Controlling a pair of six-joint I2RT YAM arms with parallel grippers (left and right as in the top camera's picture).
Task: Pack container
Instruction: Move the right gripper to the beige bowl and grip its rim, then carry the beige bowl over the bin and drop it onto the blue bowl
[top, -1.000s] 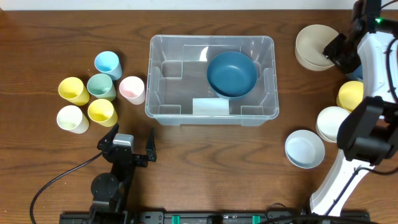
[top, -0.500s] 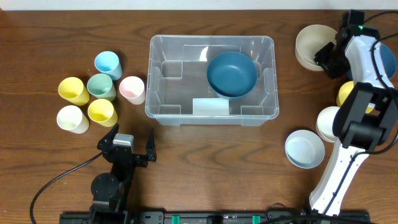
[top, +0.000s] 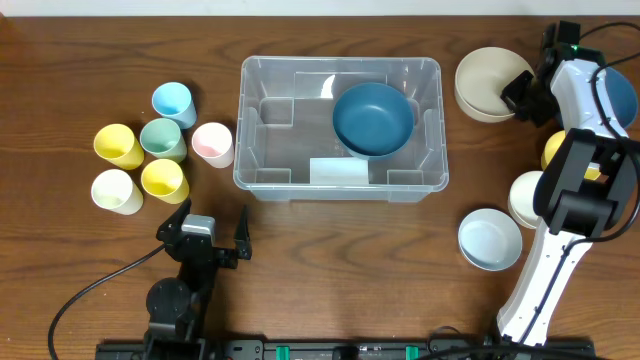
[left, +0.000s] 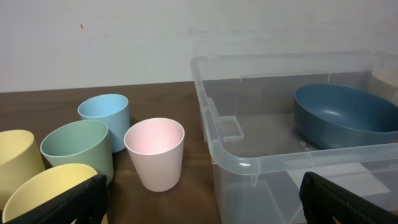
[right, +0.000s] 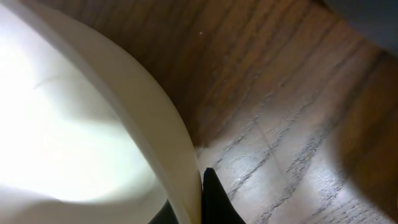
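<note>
A dark wooden table (top: 100, 40) with a strong grain fills the overhead view, and the left wrist camera shows a plain pale wall (left: 124, 37) behind it. The container (top: 340, 62), clear and rectangular, stands at the middle of the table, a little toward 12 o'clock, with a dark blue bowl (top: 372, 118) inside it just right of its centre. At 9 o'clock from the container, six cups stand upright in a close cluster: a blue cup (top: 172, 101), a green cup (top: 162, 138), a pink cup (top: 212, 143) nearest the container, two yellow cups (top: 118, 145) and a cream cup (top: 116, 190). At 4 o'clock a white bowl (top: 490, 238) rests on the wood, with a cream bowl (top: 530, 198) and a yellow bowl (top: 560, 150) partly hidden by the right arm. The left gripper (top: 209, 222) hovers at 7 o'clock with its fingers spread wide, holding and touching nothing. The right gripper (top: 520, 92) is at 2 o'clock, clenched on the 3 o'clock rim of the beige bowl (top: 485, 82); its wrist camera is too close to be sure, but a dark fingertip (right: 211, 199) seems pressed against the bowl's outer wall just above the table.
</note>
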